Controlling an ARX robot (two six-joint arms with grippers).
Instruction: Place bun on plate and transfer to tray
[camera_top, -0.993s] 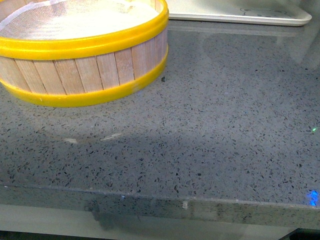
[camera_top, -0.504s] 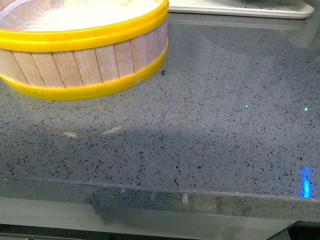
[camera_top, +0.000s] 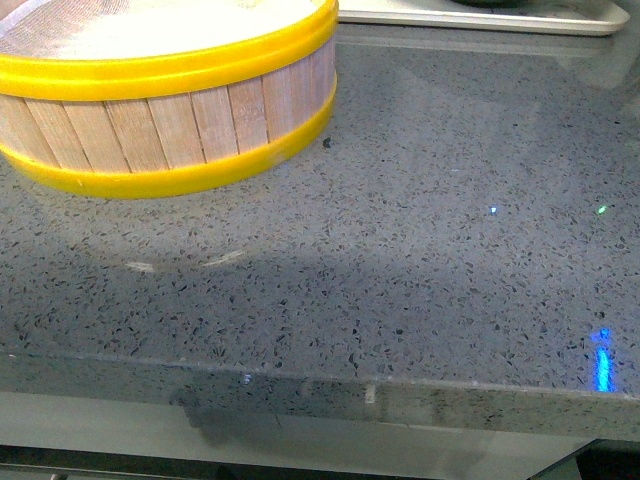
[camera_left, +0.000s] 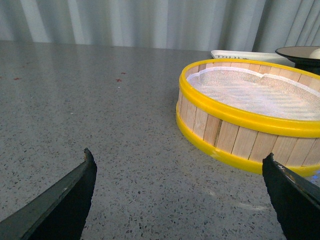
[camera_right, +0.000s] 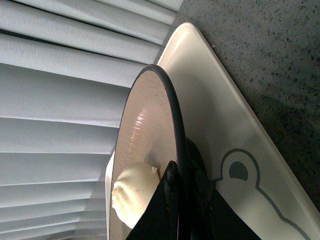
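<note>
My right gripper (camera_right: 177, 200) is shut on the black rim of the plate (camera_right: 145, 125). The white bun (camera_right: 132, 192) sits on the plate's tan inside, close to the gripper's fingers. The plate is over the white tray (camera_right: 240, 145); I cannot tell whether it touches it. In the left wrist view the plate (camera_left: 302, 51) shows at the far right over the tray's right end. My left gripper (camera_left: 180, 200) is open and empty, low over the counter beside the steamer basket. In the front view only the tray's near edge (camera_top: 560, 25) shows, and neither gripper is in view.
A wooden steamer basket (camera_top: 170, 110) with yellow rims and a white cloth liner stands on the grey speckled counter (camera_top: 400, 260); it also shows in the left wrist view (camera_left: 250, 115). The counter's front edge (camera_top: 400, 385) runs across the bottom. Pale curtains (camera_right: 60, 75) hang behind the tray.
The front view has shifted a little, so the basket and tray sit higher in the picture. A dark shape has come in at the top edge over the tray.
</note>
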